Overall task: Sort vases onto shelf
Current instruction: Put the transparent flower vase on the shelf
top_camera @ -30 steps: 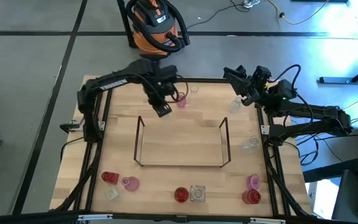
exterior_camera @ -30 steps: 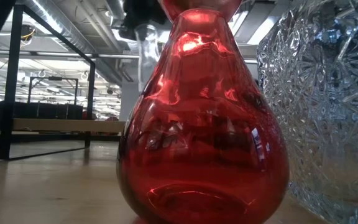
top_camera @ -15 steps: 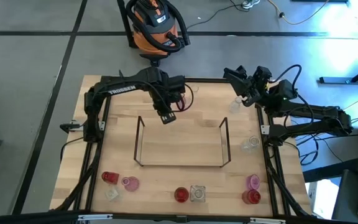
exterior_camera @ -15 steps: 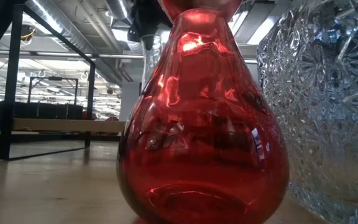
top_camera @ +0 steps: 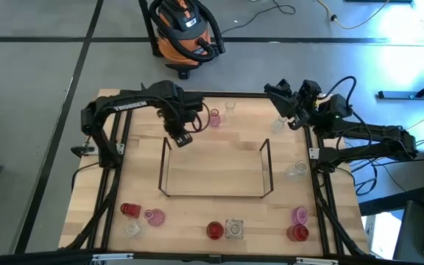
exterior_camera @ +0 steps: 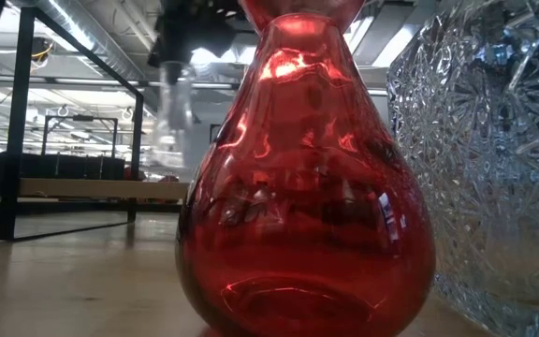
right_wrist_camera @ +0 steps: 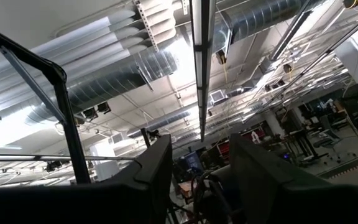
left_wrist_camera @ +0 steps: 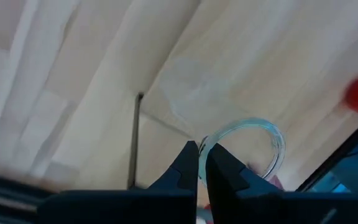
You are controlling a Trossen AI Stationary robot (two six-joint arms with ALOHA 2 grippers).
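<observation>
My left gripper (top_camera: 181, 138) hangs over the far left corner of the wire shelf (top_camera: 216, 168), shut on a small clear vase (left_wrist_camera: 247, 146). The low view shows that vase (exterior_camera: 171, 103) blurred in the air. My right gripper (top_camera: 274, 92) waits open at the far right, tilted upward, with nothing between its fingers (right_wrist_camera: 160, 168). A pink vase (top_camera: 214, 118) and a clear one (top_camera: 230, 107) stand by the far edge. Two more clear ones (top_camera: 278, 125) (top_camera: 297, 171) stand at the right. Several red, pink and clear vases (top_camera: 214, 230) line the near edge. My left gripper pinches the clear vase's rim (left_wrist_camera: 211, 140) between its two fingertips; one finger seems to be inside the mouth and one outside. The fingers point down from above. The vase hangs upright below them, clear of the table, beside the shelf's corner upright (left_wrist_camera: 135, 137).
The low view is filled by a red vase (exterior_camera: 307, 187) and a cut-glass vase (exterior_camera: 485, 159) standing close to the camera. A black frame (top_camera: 116, 154) edges the table. An orange vacuum (top_camera: 186, 29) stands on the floor beyond the far edge.
My left gripper has carried the clear vase first a little toward the near edge, then toward the table's left and down, to the shelf's far left corner. It has stayed shut on the vase, which is still clear of the table.
</observation>
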